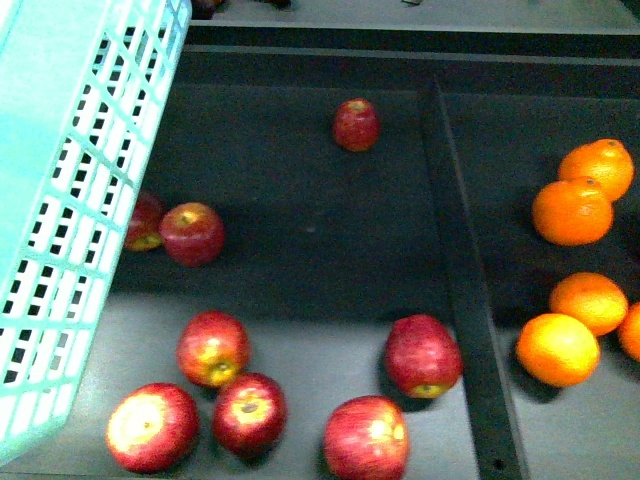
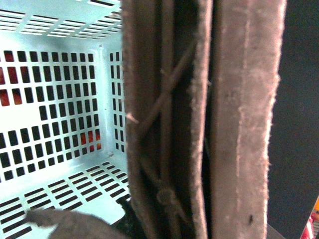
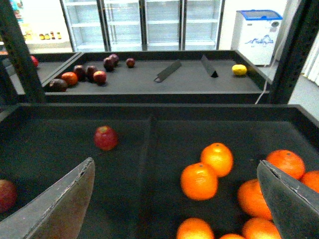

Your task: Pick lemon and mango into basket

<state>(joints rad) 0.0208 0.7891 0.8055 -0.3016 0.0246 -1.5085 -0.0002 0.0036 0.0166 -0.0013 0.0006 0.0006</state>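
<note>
Presently, basket (image 1: 70, 200) tilted at your left beside apples (image 1: 213, 347), left fingers (image 2: 65, 225) apart or together you cannot tell, right fingers (image 3: 55, 204) apart above oranges (image 3: 199, 180).

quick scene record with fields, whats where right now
basket: teal, tilted, front view's left; visible inside empty
apples: red, eight, left of divider
oranges: right of divider
right gripper: open, holding nothing, oranges ahead
lemon: likely the yellow fruit on the far tray
mango: not in view
</note>
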